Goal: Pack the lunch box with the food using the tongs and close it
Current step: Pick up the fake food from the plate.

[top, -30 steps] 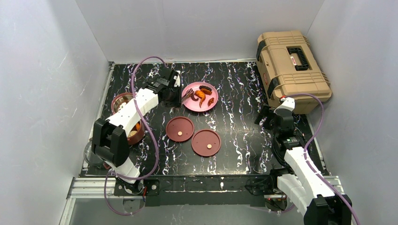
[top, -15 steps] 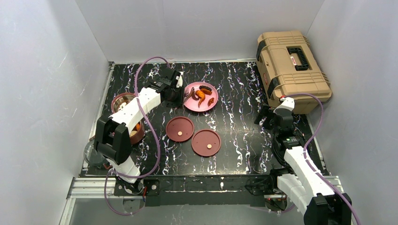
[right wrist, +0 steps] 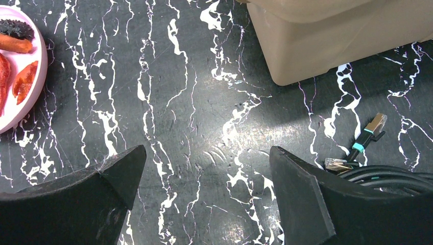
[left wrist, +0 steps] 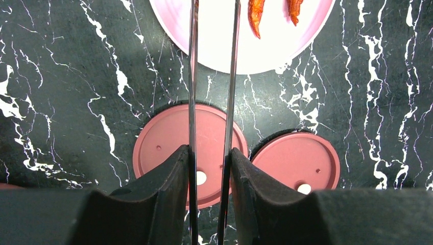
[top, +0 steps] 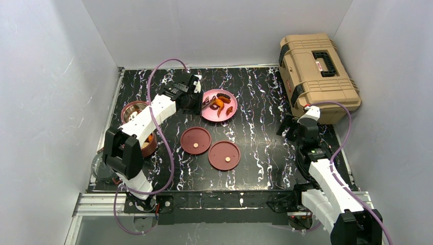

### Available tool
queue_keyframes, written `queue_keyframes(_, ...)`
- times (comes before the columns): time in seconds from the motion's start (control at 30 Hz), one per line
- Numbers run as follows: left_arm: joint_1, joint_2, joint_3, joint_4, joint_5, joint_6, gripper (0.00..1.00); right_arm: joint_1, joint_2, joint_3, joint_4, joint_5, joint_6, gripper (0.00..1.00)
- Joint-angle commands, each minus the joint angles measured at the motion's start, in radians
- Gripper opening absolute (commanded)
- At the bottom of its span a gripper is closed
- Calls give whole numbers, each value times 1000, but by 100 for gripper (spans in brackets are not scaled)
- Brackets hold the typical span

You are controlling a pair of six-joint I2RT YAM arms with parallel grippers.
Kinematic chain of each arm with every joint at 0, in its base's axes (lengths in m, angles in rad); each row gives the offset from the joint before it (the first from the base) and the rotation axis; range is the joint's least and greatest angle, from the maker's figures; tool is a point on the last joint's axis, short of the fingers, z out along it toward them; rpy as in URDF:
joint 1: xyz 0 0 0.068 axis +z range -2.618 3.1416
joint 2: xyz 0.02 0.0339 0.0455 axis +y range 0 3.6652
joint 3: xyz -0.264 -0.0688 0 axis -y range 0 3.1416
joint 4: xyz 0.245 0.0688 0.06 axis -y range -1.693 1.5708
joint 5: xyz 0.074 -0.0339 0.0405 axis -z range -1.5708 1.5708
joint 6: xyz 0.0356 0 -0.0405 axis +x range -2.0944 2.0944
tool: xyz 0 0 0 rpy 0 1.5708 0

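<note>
**Reader:** What is nearest in my left wrist view?

**Me:** At bottom centre, my left gripper [left wrist: 209, 153] is clamped on the tongs [left wrist: 192, 76]. Their two thin blades run up the frame with a gap between them. Beneath them lie two maroon disc lids [left wrist: 158, 148] side by side. Farther up is the pink plate [left wrist: 214, 51], where the blade tips pass out of frame.

**Reader:** How do I take a piece well?

**Me:** I would set the tips on either side of one orange-red strip of the food [left wrist: 255, 15] at the top edge. I would squeeze gently, then lift straight up before swinging away.

**Reader:** What do the other views add?

**Me:** The overhead view shows the lunch box bowls [top: 135, 109] at centre left, partly behind my arm. In the right wrist view my right gripper [right wrist: 207, 158] hangs with jaws wide apart, empty, near the tan toolbox [right wrist: 332, 41]
</note>
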Motion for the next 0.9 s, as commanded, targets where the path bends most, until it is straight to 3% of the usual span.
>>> queue_keyframes(0.0, -8, 8, 31, -10, -17, 8, 31, -1, 3, 8, 54, 1, 8, 100)
queue_keyframes(0.63, -53, 41, 90, -167, -214, 85, 25, -1, 1, 7, 54, -1, 9, 100)
queue_keyframes(0.87, -53, 43, 89, -168, -152, 127, 24, -1, -4, 6, 49, -2, 9, 100)
